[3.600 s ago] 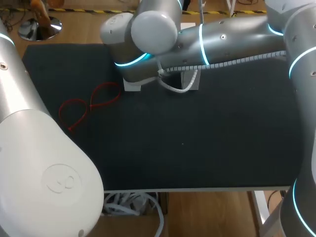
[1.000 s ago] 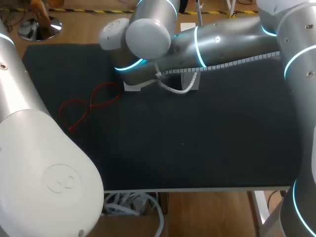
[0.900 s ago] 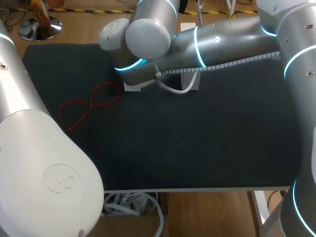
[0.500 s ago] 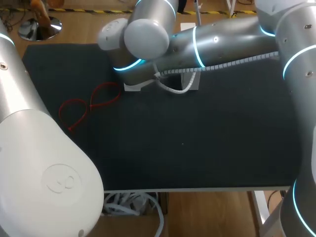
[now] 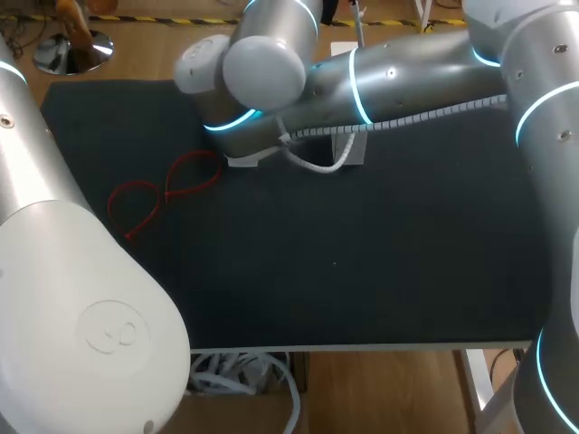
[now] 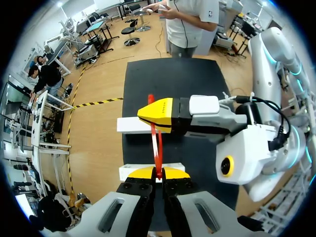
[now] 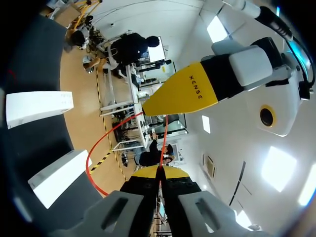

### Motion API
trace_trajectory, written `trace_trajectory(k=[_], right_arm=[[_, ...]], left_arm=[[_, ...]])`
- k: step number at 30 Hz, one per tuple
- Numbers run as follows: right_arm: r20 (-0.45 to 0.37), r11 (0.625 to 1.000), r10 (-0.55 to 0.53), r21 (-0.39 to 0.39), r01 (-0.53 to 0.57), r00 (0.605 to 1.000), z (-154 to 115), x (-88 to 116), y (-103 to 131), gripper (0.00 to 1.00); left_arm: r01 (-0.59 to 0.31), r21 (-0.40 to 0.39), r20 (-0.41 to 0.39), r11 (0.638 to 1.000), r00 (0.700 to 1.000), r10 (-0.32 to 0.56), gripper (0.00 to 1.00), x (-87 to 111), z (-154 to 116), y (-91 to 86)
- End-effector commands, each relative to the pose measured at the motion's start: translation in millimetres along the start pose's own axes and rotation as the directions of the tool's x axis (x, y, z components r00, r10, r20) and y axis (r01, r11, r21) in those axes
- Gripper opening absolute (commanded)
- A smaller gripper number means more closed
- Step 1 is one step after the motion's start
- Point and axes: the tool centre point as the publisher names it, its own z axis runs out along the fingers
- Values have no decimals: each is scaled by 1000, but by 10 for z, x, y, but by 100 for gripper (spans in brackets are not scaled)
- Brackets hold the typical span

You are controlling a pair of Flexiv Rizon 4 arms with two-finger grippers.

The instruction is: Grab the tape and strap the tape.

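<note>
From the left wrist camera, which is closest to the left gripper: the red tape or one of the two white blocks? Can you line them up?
1. red tape: pinched in the left gripper.
2. nearer white block: on the black mat, just past its tips.
3. farther white block: further ahead on the mat, beside the right gripper.

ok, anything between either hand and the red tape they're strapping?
Nothing visible. The left hand is shut on the red tape, and so is the right hand. The tape runs unobstructed from one hand's yellow tips to the other's.
</note>
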Motion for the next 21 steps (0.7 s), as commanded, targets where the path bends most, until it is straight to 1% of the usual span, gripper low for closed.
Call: trace_trajectory(k=[1, 21], right_arm=[[-8, 1000, -2, -1, 2, 1000, -23, -15, 23, 0], [-34, 999, -5, -36, 4, 999, -75, 25, 95, 0]], left_arm=[[0, -4, -2, 1000, 1000, 0, 0, -2, -11, -6], [0, -4, -2, 1000, 1000, 0, 0, -2, -11, -6]])
